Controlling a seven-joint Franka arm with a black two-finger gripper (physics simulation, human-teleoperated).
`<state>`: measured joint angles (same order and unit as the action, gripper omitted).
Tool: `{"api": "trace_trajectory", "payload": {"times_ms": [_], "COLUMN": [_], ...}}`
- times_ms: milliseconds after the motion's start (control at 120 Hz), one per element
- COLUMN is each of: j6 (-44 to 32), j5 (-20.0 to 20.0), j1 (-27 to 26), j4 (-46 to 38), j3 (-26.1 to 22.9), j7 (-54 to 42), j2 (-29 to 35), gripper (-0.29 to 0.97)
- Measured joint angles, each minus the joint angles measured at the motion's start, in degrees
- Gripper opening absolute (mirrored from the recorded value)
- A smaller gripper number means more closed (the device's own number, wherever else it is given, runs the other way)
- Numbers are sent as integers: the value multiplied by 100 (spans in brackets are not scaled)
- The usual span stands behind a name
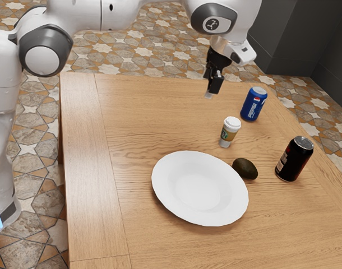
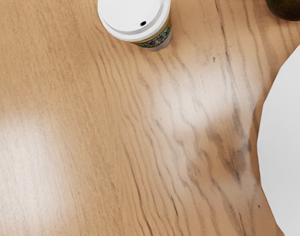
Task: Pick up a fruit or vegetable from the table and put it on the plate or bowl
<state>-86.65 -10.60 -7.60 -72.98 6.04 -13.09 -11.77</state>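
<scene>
Above the surface (image 1: 132, 123), at 11 o'clock from the cup (image 1: 229, 131) in the exterior view, your gripper (image 1: 214, 84) hangs in the air holding nothing. You cannot tell from here whether it is spread or pressed together.

The avocado (image 1: 245, 167), the 1 fruit on offer, lies on the surface at 2 o'clock from the plate (image 1: 182, 179), just beside its rim. The black can (image 1: 294, 158) is at the avocado's 3 o'clock and the cup at its 11. The blue can (image 1: 253, 103) stands at 1 o'clock from the cup.

The wrist view looks down on the cup (image 2: 135, 19), the plate (image 2: 287, 147) and a sliver of avocado (image 2: 287, 9).

By my reading you are on the approach: nothing is picked and the plate is empty. Next, carry the gripper toward 5 o'clock past the cup and centre it over the avocado. Then descend with it spread, clear of both the cup and the black can.
</scene>
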Motion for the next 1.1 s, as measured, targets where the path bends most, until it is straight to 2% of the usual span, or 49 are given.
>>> {"api": "trace_trajectory", "payload": {"times_ms": [450, 558, 642, 675, 717, 767, 917, 983, 1100], "j6": [0, 0, 1, 1, 1, 0, -18, -29, -43], "j5": [-1, 376, 555, 561, 400, 121, -889, -1237, -1627], "j1": [38, 307, 366, 502, 948, 1513, 2623, 2778, 2743], "j4": [-51, -167, -84, 53, 208, 292, 493, 803, 1284], "j3": [43, 27, -178, -448, -1181, -2089, -4178, -4585, -4791], "j7": [103, 155, 196, 213, 233, 256, 313, 328, 322], "j2": [-112, -224, -527, -649, -758, -868, -1382, -1725, -2174], "gripper": [68, 68, 68, 68, 68, 68, 68, 68, 68]}}
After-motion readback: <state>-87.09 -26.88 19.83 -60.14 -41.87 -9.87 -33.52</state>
